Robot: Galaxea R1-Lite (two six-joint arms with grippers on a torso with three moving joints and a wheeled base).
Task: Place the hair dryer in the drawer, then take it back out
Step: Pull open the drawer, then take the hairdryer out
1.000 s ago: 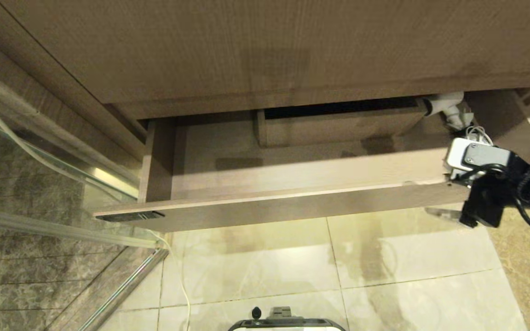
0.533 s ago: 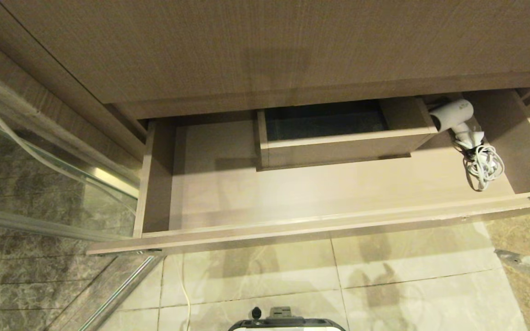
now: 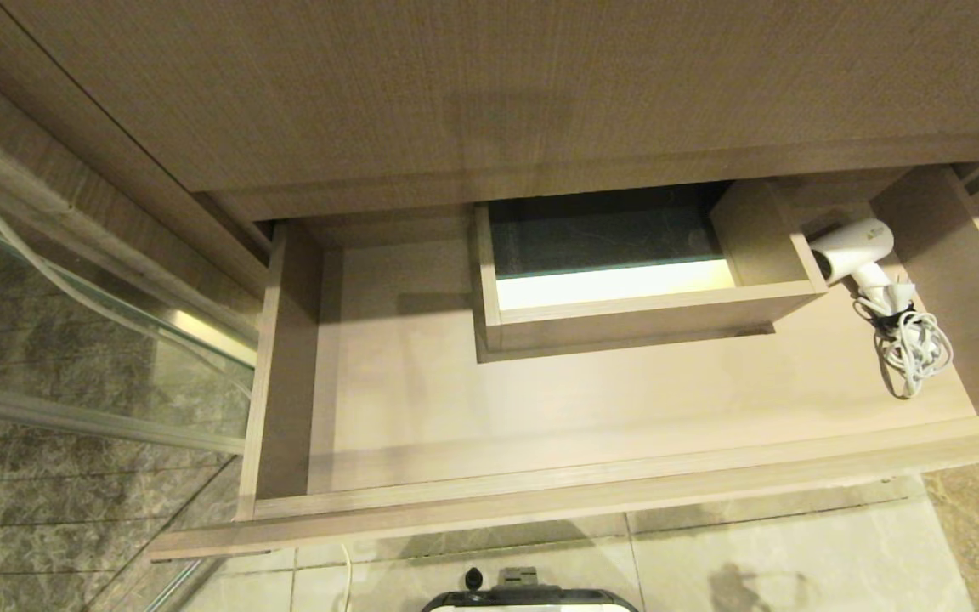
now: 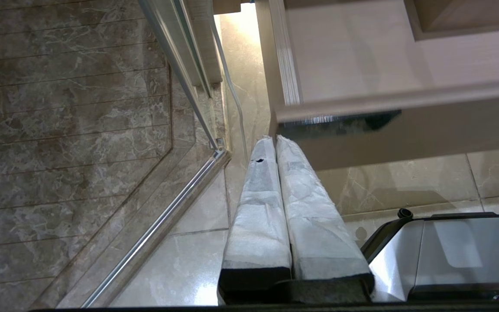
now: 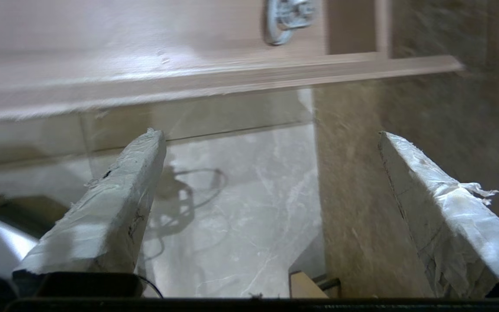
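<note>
The drawer (image 3: 540, 503) stands pulled far out from the wood cabinet. The white hair dryer (image 3: 853, 245) lies in its back right corner, beside the boxed cut-out (image 3: 625, 319), with its bundled white cord (image 3: 914, 350) in front of it. My right gripper (image 5: 269, 135) is outside the head view. It is open and empty over the floor tiles, short of the drawer's front (image 5: 232, 82), past which a loop of the cord (image 5: 288, 17) shows. My left gripper (image 4: 274, 138) is shut and empty, parked by the drawer's left front corner (image 4: 284, 117).
A tall wood panel (image 3: 498, 85) rises above the drawer. A glass shower screen with a metal rail (image 3: 73, 340) stands at the left over dark marble. Pale floor tiles (image 3: 795, 561) and my base (image 3: 532, 597) lie in front of the drawer.
The drawer has slid much farther out toward me. My right arm, which was at the drawer's right front end, has left the head view. The hair dryer and cord now show in full.
</note>
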